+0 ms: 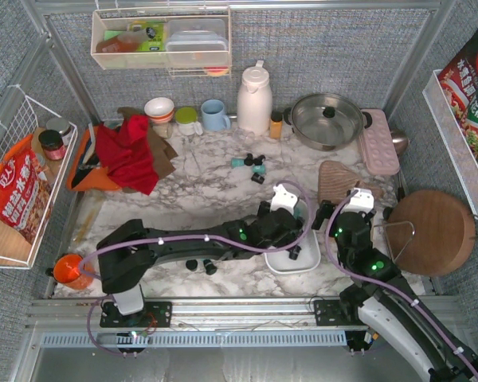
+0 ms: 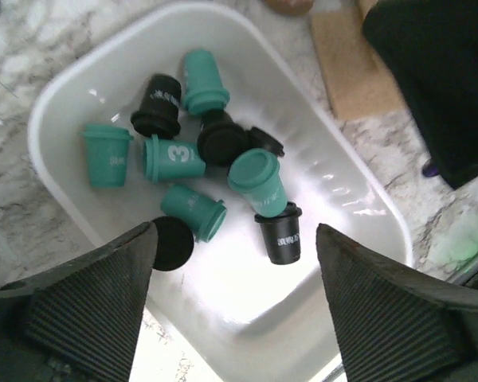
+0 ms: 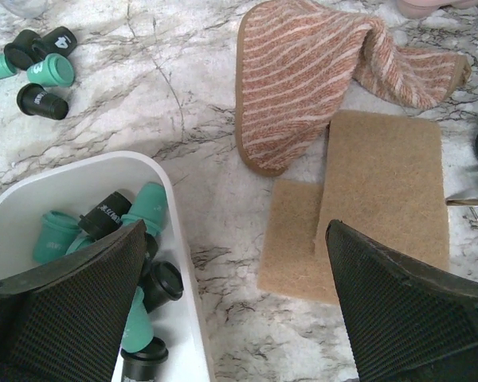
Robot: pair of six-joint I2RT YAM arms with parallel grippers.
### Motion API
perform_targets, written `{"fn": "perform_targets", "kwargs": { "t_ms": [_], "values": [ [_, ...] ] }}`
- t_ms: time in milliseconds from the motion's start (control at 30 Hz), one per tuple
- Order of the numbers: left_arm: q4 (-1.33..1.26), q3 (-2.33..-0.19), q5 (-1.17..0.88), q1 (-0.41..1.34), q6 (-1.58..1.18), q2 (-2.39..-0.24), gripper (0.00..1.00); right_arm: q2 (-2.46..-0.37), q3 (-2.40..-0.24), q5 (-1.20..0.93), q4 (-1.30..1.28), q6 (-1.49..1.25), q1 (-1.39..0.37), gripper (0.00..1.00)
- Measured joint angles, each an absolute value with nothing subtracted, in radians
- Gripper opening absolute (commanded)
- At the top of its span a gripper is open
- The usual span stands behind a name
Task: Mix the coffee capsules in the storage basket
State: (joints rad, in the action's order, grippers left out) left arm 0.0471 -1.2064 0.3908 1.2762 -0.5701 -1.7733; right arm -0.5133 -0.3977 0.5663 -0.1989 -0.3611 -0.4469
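Left wrist view looked down on the left gripper [image 2: 235, 263], its fingers spread wide and holding nothing, above the white basket [image 2: 44, 111] on the marble table [image 3: 183, 95]. About ten coffee capsules [image 2: 257, 181], teal and black, lay jumbled inside it. Over the basket's right edge, the right gripper [image 3: 235, 263] hung wide open and empty. A few loose capsules [image 3: 40, 72] lay on the table beyond, left of a striped cloth [image 3: 303, 79].
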Motion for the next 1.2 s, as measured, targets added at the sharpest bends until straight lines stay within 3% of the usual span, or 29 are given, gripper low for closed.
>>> {"fn": "perform_targets", "kwargs": {
  "t_ms": [233,900,1200],
  "values": [
    [0.020,-1.149,0.527,1.282,-0.584,-1.624,0.99,-0.536,-0.398,0.566,-0.199,-0.363,-0.447,0.99],
    [0.255,-0.809,1.095,1.282,-0.677,-0.913,0.99,-0.665,-0.429,0.435,-0.165,-0.302,-0.447,0.99],
    [0.166,-0.666,1.184,1.282,-0.447,-0.619,0.99,-0.973,-0.657,0.316,-0.130,-0.221,-0.448,0.97]
  ]
}}
